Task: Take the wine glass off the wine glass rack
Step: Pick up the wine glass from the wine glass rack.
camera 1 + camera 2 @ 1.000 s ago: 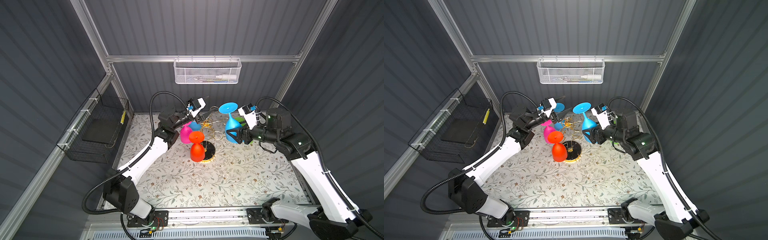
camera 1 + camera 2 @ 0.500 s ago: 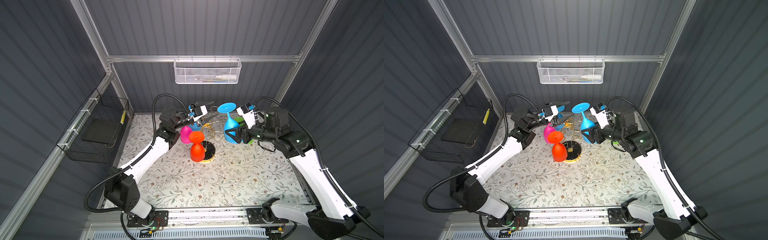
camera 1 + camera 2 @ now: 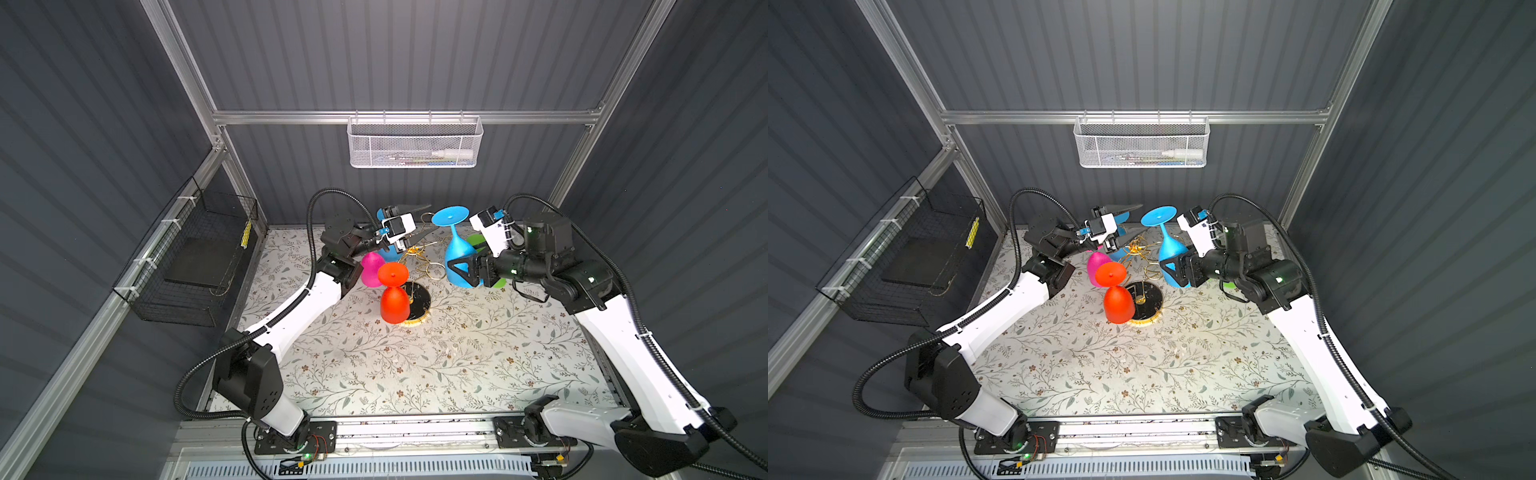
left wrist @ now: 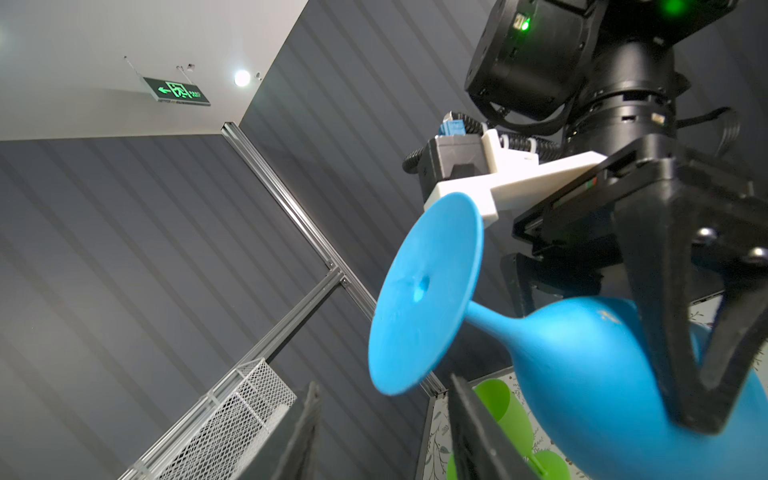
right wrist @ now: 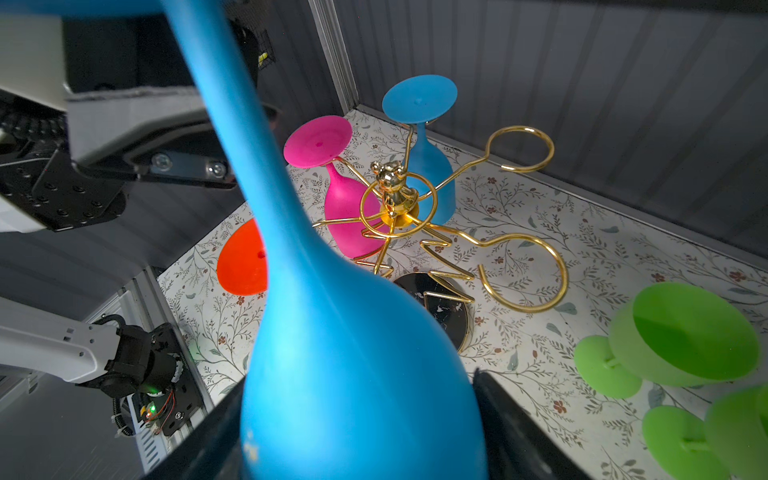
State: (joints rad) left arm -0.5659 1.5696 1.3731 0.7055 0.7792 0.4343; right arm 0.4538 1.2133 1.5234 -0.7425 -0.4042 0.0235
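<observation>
Blue bowl in the jaws: my right gripper (image 3: pixel 464 269) is clamped across the bowl of the blue wine glass (image 3: pixel 456 253), foot up, off the wine glass rack (image 3: pixel 420 266) and just beside it. My left gripper (image 3: pixel 417 222) hovers above the rack, jaws apart and empty. A pink glass (image 5: pixel 349 208), a red glass (image 3: pixel 394 303) and a second blue glass (image 5: pixel 428 174) hang on the gold arms. Green glasses (image 5: pixel 681 340) sit near my right gripper.

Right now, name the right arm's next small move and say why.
Probably hold the blue glass out to the left gripper and open the jaws once the left has it. The right gripper is clamped on its bowl, its foot is clear of the rack's rings, and the left gripper's empty jaws are close by.
</observation>
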